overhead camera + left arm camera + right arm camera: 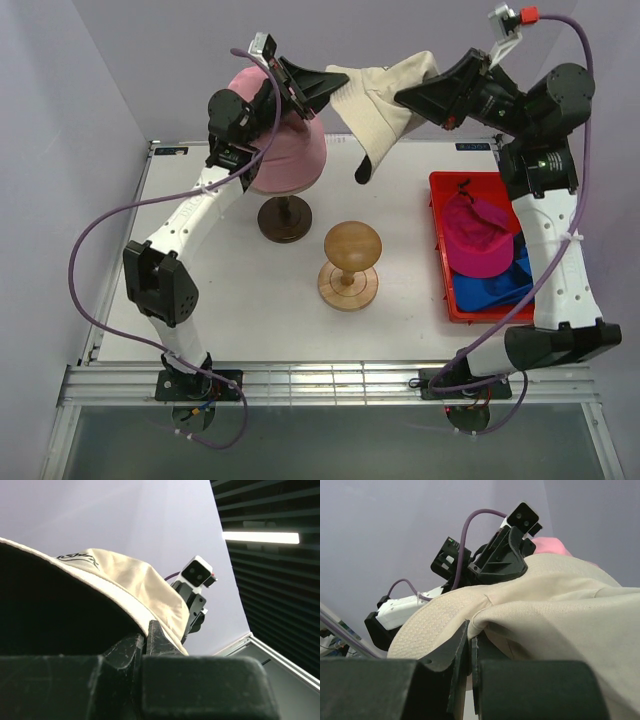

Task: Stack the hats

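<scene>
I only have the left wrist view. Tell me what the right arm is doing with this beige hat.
Observer: The right claw is shut on the beige bucket hat, opposite the left claw. The hat hangs between them.
Operator: Now place the pink hat for me.
Observer: The pink bucket hat sits atop a dark wooden stand, under the left wrist.
Operator: Report the other hats.
Observer: The magenta cap lies on the blue cap in the red bin.
</scene>
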### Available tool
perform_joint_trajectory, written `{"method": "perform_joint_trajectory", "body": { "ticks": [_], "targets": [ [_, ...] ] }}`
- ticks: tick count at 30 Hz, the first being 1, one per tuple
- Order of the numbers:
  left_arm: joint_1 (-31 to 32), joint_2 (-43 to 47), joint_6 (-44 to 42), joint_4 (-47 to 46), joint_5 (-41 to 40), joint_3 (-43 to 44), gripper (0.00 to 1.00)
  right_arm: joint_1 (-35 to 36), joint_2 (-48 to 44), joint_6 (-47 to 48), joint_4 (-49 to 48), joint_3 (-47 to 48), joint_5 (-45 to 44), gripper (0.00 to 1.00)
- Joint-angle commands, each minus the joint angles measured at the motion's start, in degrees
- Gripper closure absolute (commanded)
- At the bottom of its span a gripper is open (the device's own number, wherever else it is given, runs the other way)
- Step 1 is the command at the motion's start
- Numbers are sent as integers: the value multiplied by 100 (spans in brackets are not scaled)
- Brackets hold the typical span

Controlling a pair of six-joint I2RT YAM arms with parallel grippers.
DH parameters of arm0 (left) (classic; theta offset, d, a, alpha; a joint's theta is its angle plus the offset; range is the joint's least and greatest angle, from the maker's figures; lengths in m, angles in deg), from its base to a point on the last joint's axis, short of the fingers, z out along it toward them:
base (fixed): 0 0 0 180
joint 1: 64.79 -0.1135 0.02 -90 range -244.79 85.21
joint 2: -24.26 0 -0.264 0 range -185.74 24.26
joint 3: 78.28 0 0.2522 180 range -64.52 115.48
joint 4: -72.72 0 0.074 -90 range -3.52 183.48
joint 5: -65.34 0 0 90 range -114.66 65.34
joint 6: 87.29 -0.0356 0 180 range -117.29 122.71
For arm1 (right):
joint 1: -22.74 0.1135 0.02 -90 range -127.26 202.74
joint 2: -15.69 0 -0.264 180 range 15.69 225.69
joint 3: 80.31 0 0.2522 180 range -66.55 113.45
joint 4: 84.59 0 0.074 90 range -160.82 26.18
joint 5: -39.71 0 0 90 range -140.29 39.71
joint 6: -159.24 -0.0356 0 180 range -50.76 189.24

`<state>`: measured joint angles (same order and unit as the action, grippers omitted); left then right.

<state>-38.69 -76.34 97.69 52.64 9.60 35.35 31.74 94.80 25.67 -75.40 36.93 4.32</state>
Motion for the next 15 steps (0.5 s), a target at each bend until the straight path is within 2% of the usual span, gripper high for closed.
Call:
{"method": "perform_joint_trajectory", "body": {
  "ticks": [1, 8, 15],
  "targets": [
    [-281, -117, -120, 228, 660, 784, 100, 391, 271, 129, 148, 830, -257, 92],
    [-826, -838, -85, 458, 1293, 2104, 100, 831, 1017, 384, 440, 1551, -609, 92],
    [-1353, -865, -146, 467, 1557, 2159, 100, 1262, 1721, 490, 774, 2439, -951, 92]
  ]
}}
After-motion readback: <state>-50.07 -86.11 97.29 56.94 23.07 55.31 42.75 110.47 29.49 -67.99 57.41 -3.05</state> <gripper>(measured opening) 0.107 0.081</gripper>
